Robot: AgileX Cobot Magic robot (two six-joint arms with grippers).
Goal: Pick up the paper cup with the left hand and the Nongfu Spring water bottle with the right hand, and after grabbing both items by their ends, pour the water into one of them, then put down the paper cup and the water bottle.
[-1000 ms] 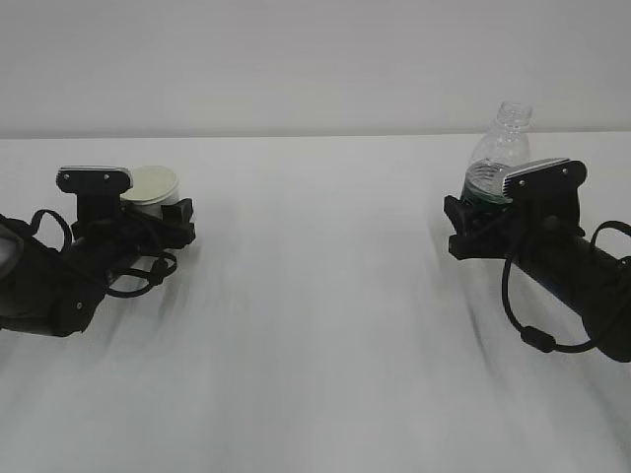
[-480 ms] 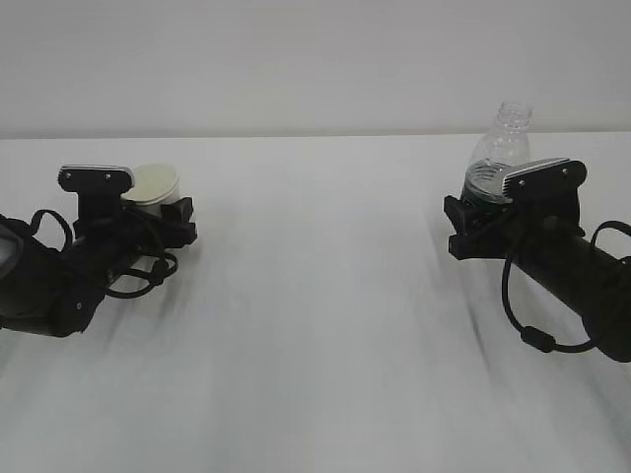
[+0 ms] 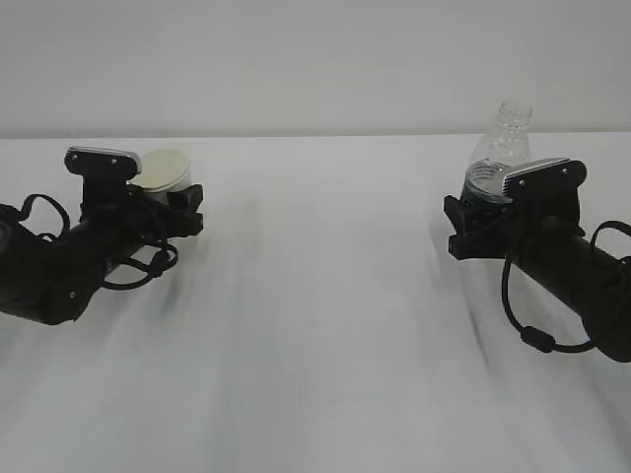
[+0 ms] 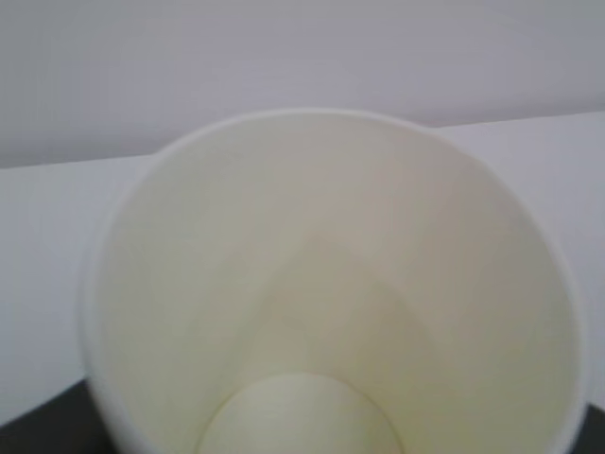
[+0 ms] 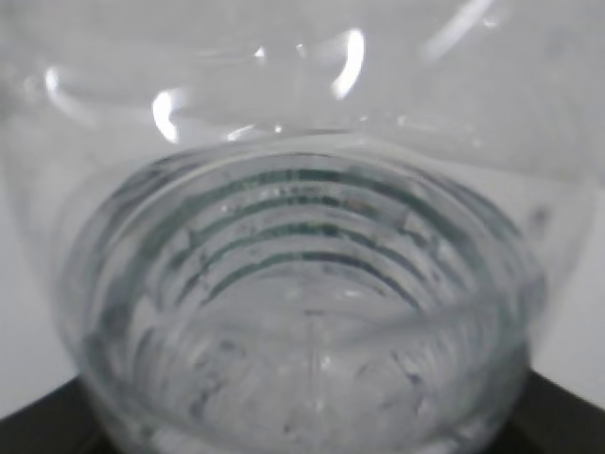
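The paper cup [image 3: 163,169] is seen near the left edge of the tabletop [image 3: 325,296], gripped low on its body by the left pincer [image 3: 175,205], with only the rim and the cream inside showing above the black arm. Near the right edge, the Nongfu Spring water bottle [image 3: 501,148] is grasped around its lower part by the right pincer [image 3: 471,225], its uncapped neck tilted slightly to the right. Both items are judged to be clamped and about to be carried toward the middle for the pour; whether either is already clear of the tabletop cannot be told.

The step is best done if both items are lifted slowly and kept upright, since the bottle carries no cap. The cup should be squeezed no harder than is needed, as thin paper is easily crushed. The bottle neck should be brought just above the cup rim before any tilt is begun.

From the exterior view, the wide gap between the two items is given. The left wrist view alone shows the cup [image 4: 331,284] to be empty down to its round base. The right wrist view shows the ribbed wall of the bottle [image 5: 302,284] and the water [image 5: 312,378] low inside it, which is hidden by the arm elsewhere
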